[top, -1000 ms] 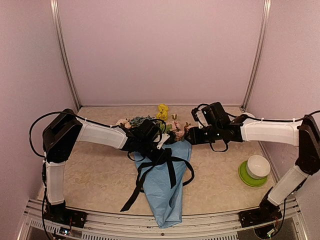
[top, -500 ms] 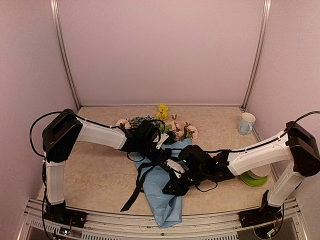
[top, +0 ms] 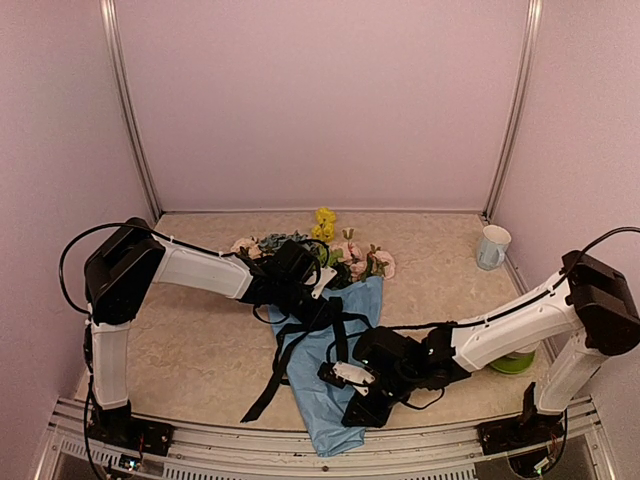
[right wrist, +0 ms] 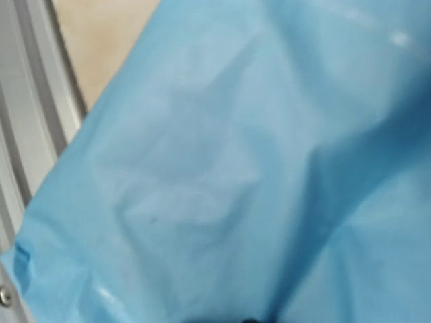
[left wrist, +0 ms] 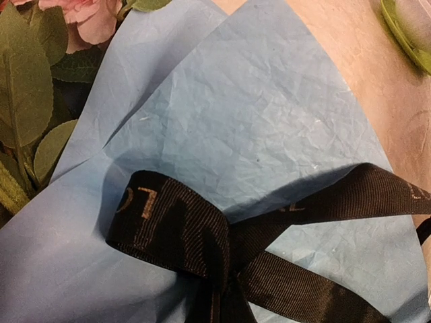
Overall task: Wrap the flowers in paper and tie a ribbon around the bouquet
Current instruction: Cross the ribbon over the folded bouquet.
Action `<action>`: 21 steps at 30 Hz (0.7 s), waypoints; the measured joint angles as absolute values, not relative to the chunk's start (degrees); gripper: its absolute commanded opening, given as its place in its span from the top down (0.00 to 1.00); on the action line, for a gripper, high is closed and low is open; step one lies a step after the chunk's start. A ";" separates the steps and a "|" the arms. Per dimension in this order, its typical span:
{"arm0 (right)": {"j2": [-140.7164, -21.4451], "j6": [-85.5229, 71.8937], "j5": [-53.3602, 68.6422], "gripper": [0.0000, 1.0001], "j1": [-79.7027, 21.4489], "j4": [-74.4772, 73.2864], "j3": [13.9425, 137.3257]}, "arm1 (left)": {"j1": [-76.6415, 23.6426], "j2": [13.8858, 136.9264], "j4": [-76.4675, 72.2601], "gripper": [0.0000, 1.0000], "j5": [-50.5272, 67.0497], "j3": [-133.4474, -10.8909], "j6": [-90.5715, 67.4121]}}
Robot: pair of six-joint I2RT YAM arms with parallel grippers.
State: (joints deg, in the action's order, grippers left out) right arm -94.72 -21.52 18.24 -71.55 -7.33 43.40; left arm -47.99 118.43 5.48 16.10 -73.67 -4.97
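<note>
The bouquet lies mid-table: pink, yellow and blue-green flowers [top: 325, 228] at the far end, the light blue paper [top: 312, 398] cone pointing toward the front edge. The black ribbon [top: 262, 394] is looped round the cone, and a tail trails to the front left. My left gripper [top: 311, 303] sits at the ribbon's knot; in the left wrist view the ribbon [left wrist: 168, 222] bunches toward my unseen jaws over the paper [left wrist: 256, 114], beside pink flowers [left wrist: 87, 20]. My right gripper [top: 355, 412] is down on the cone's lower part. The right wrist view is filled with blurred paper [right wrist: 202, 168], and its fingers are hidden.
A pale mug [top: 491, 246] stands at the far right. A green plate [top: 511, 364] with a white bowl is partly hidden behind my right arm, and its rim [left wrist: 404, 33] shows in the left wrist view. The metal front rail [top: 200, 440] runs just below the cone's tip.
My right arm swung from beside the flowers at the far side to the near, lower part of the paper cone, uncovering the mug. The left arm and ribbon stayed put.
</note>
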 measured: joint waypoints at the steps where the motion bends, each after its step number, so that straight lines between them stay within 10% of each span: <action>1: -94.48 -21.74 17.93 0.83 -71.96 -7.51 43.20 | -47.97 118.41 5.50 1.00 16.10 -73.67 -4.91; 21: -84.07 -17.82 13.19 0.82 -76.31 -22.57 54.96 | -47.90 118.39 5.93 1.00 16.08 -73.67 -4.45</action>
State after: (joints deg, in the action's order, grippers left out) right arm -84.07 -17.82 13.19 -76.31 -22.57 54.96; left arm -47.90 118.39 5.93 16.08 -73.67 -4.45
